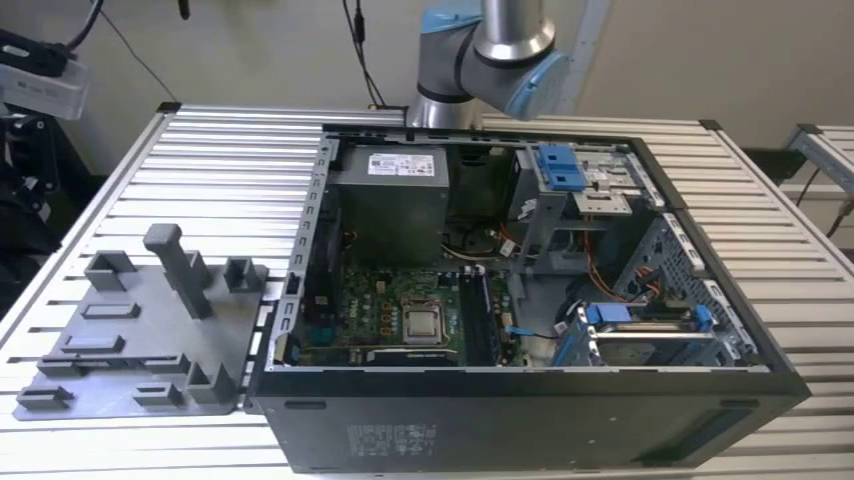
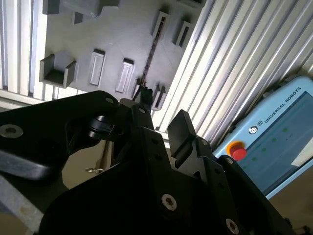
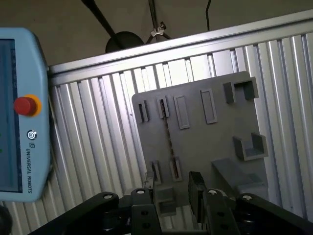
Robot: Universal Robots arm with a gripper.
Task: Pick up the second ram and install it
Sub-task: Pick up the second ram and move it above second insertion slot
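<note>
Gripper (image 3: 173, 188) hung over the grey tray (image 3: 205, 142), jaws spread apart. The second ram (image 3: 168, 137) sat edge-up in its slot, not pinched.

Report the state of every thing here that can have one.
gripper: open, holding nothing
second ram: standing on edge in its holders, not gripped
grey tray: flat on the table, holders beside the second ram empty
computer case: lying on its side, panel off, inside exposed
</note>
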